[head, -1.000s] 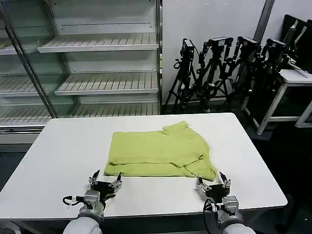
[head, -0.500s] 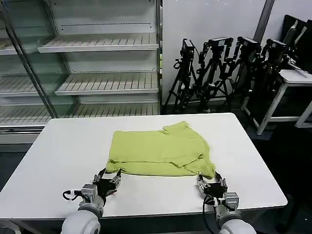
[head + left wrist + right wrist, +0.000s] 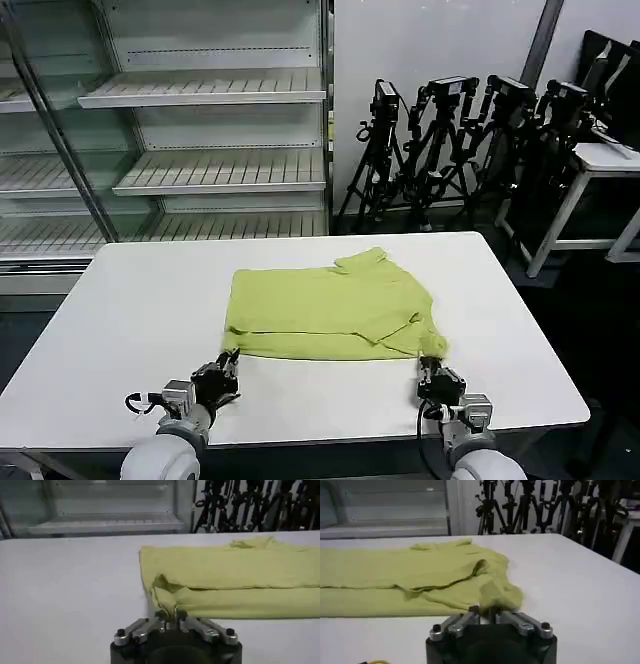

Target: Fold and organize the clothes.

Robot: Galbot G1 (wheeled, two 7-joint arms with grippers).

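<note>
Both hands, left hand (image 3: 228, 366) at seven o'clock, right hand (image 3: 431, 365) at five, pinch near corners of the soft, limp T-shirt (image 3: 330, 305) on the counter (image 3: 130, 300).

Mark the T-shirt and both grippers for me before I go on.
T-shirt (image 3: 325, 305): head view, on the middle of the folded lime fabric.
Left gripper (image 3: 171, 620): left wrist view, between its fingertips at the shirt's near corner.
Right gripper (image 3: 489, 612): right wrist view, between its fingertips at the shirt's near corner.
</note>
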